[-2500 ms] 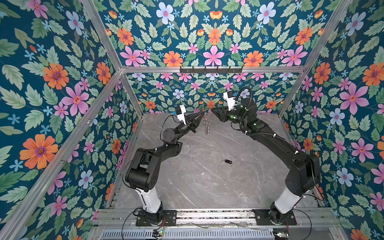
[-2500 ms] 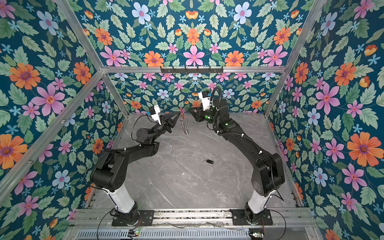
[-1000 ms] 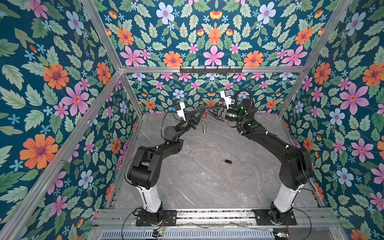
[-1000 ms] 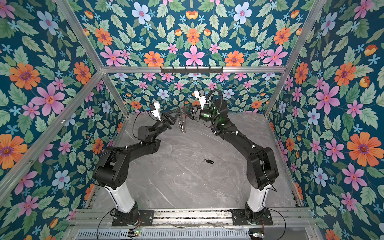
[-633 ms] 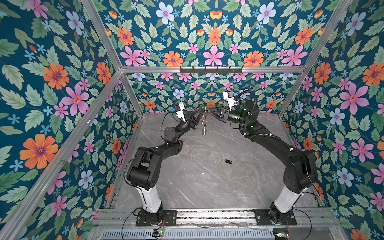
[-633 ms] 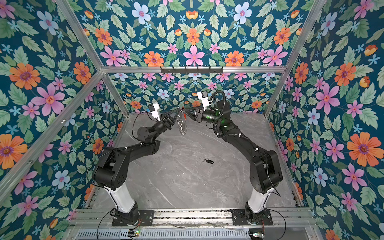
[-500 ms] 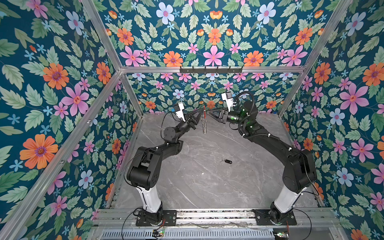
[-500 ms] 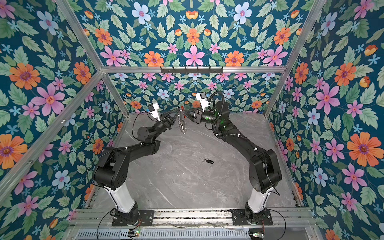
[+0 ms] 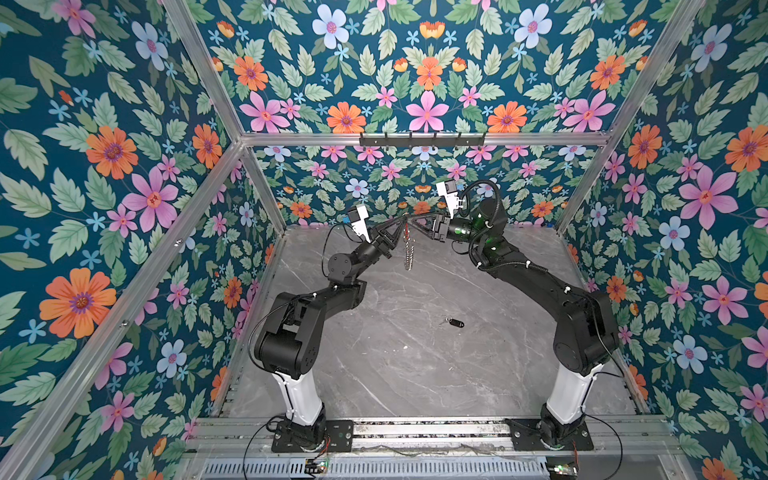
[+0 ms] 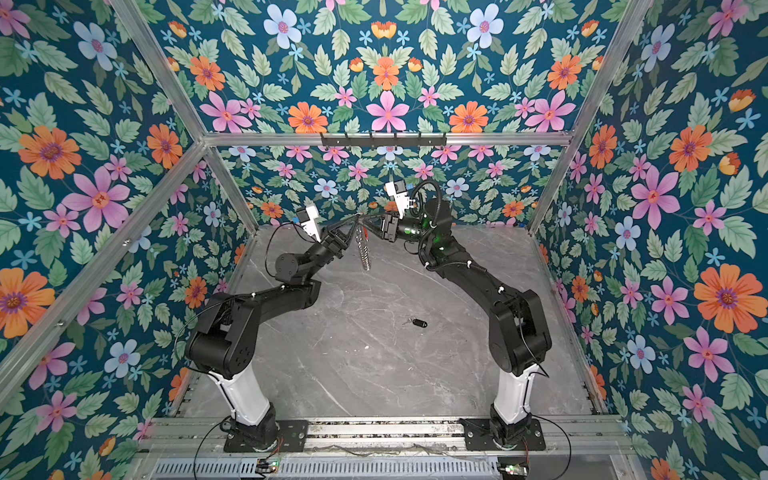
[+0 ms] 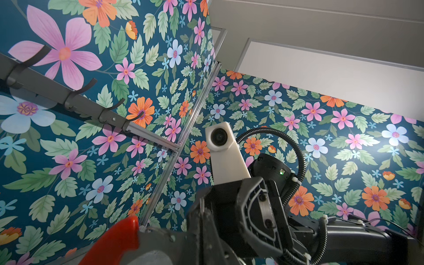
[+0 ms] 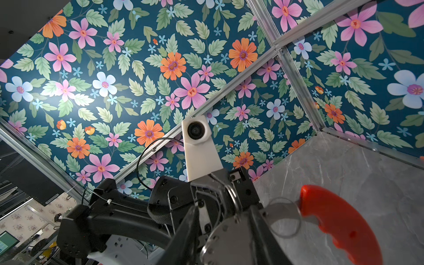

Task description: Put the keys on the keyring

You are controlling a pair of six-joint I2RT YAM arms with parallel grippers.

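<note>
left gripper (image 9: 402, 225) raised, fingers pressed together | right gripper (image 9: 412, 223) raised opposite, fingers partly apart | tips nearly touching

I had a grey marble-patterned worktop (image 9: 415, 374), teal floral wall panels (image 9: 124, 174) and a dark metal hook rail (image 9: 422, 140) on screen.

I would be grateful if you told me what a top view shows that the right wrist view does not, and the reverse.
Only a top view shows the keys, lying loose on the table, and the arm bases. Only the right wrist view shows single wire loops on the rim and a room beyond the enclosure. Both show the keyring, its red piece, the left gripper holding it, and the table.
</note>
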